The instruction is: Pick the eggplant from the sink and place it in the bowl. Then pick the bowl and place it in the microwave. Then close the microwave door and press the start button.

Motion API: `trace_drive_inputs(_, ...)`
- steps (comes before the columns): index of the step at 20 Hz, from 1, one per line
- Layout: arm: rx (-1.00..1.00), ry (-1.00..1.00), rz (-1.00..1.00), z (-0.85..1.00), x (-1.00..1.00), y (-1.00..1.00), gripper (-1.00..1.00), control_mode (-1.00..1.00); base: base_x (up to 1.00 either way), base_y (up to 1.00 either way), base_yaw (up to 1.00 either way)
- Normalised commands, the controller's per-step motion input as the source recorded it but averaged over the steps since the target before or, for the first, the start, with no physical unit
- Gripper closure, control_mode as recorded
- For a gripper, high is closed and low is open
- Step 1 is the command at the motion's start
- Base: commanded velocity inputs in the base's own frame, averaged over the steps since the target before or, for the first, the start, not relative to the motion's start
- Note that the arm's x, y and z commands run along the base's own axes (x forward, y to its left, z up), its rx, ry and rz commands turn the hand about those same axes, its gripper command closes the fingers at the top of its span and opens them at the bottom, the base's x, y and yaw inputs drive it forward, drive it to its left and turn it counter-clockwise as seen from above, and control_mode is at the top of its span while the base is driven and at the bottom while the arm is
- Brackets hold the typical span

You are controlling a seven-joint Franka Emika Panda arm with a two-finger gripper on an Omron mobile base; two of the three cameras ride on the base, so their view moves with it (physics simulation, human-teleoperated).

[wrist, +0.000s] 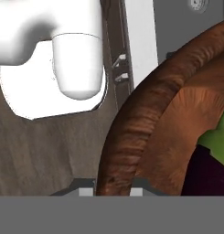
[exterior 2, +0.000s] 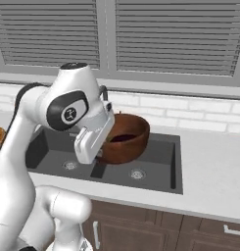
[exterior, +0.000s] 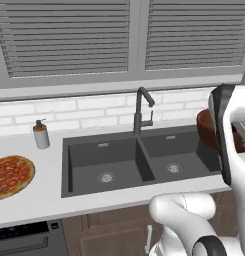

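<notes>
Bowl (wrist: 131,132) rim sits clamped between the pincer (wrist: 112,191) tips, eggplant (wrist: 207,171) inside

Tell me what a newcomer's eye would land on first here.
The wooden bowl stands out, held up over the dark sink by the gripper, which pinches its thick rim. The purple eggplant already lies inside the bowl. On the counter left of the sink sits a pizza.
</notes>
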Motion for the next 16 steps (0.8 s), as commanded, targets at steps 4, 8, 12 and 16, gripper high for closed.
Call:
trace_drive_inputs(4,0.17,0.0,0.18,0.54,-0.68,0.64,1.0,-1.0,0.0,0.0,0.0)
trace_drive_inputs(8,0.11,0.05,0.14,0.29,-0.37,0.96,1.0,-1.0,0.0,0.0,0.0)
trace_drive_inputs(12,0.05,-0.05,0.15,0.05,-0.08,0.99,1.0,-1.0,0.0,0.0,0.0)
trace_drive_inputs(16,-0.06,-0.29,0.04,0.0,0.32,0.56,1.0,-1.0,0.0,0.0,0.0)
